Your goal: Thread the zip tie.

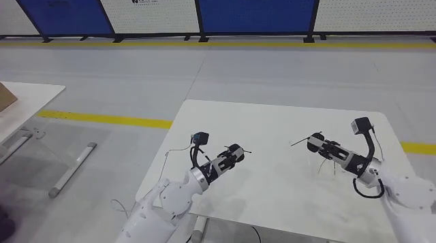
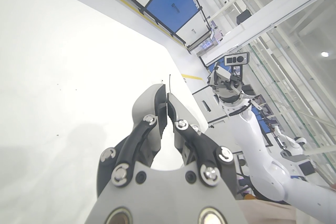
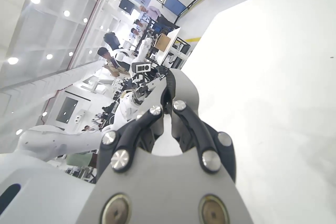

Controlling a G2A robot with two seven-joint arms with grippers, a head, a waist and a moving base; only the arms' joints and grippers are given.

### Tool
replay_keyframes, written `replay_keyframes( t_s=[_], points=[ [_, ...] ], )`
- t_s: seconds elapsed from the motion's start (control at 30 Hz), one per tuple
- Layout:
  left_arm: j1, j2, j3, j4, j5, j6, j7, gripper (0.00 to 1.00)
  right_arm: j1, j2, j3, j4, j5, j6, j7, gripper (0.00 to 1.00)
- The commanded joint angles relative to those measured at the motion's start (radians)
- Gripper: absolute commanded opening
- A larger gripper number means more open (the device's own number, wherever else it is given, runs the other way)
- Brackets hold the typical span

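Above the table (image 1: 272, 124), left claw (image 2: 167, 95) pinches zip tie (image 2: 170, 82) tight.

Table (image 1: 272, 124) smooth matt white; zip tie (image 2: 170, 83) black plastic; left tool (image 2: 167, 95) pads (image 2: 160, 107) ribbed

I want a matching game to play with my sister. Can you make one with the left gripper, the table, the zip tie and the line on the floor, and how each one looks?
Things:
1. left gripper
2. table
3. zip tie
4. floor line

Looks:
A. white
B. yellow
C. shut tight
D. thin and black

Pairs: 1-C, 2-A, 3-D, 4-B. The left gripper is shut on the zip tie, and the tie's tip pokes out past it.
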Motion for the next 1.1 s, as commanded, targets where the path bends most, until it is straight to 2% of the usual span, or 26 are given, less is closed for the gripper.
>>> replay_keyframes(
  t_s=[0.0,0.1,0.17,0.6,0.87,1.07],
  points=[
    [-0.010,-0.006,0.035,-0.001,0.013,0.012,0.042,0.00,-0.020,-0.006,-0.021,-0.026,-0.087,0.006,-0.145,0.00],
    [-0.030,-0.017,0.087,0.014,0.022,0.030,0.098,0.00,-0.052,-0.017,-0.057,-0.052,-0.138,0.015,-0.264,0.00],
    [-0.040,-0.024,0.108,0.031,0.051,0.040,0.167,0.00,-0.064,-0.021,-0.069,-0.059,-0.149,0.024,-0.298,0.00],
    [-0.040,-0.024,0.108,0.031,0.051,0.040,0.167,0.00,-0.078,-0.024,-0.075,-0.069,-0.141,0.034,-0.317,0.00],
    [-0.060,-0.038,0.160,0.052,0.103,0.058,0.274,0.00,-0.123,-0.036,-0.108,-0.115,-0.150,0.023,-0.383,0.00],
    [-0.066,-0.041,0.170,0.059,0.113,0.062,0.282,0.00,-0.127,-0.038,-0.115,-0.123,-0.167,0.031,-0.394,0.00]
  ],
)
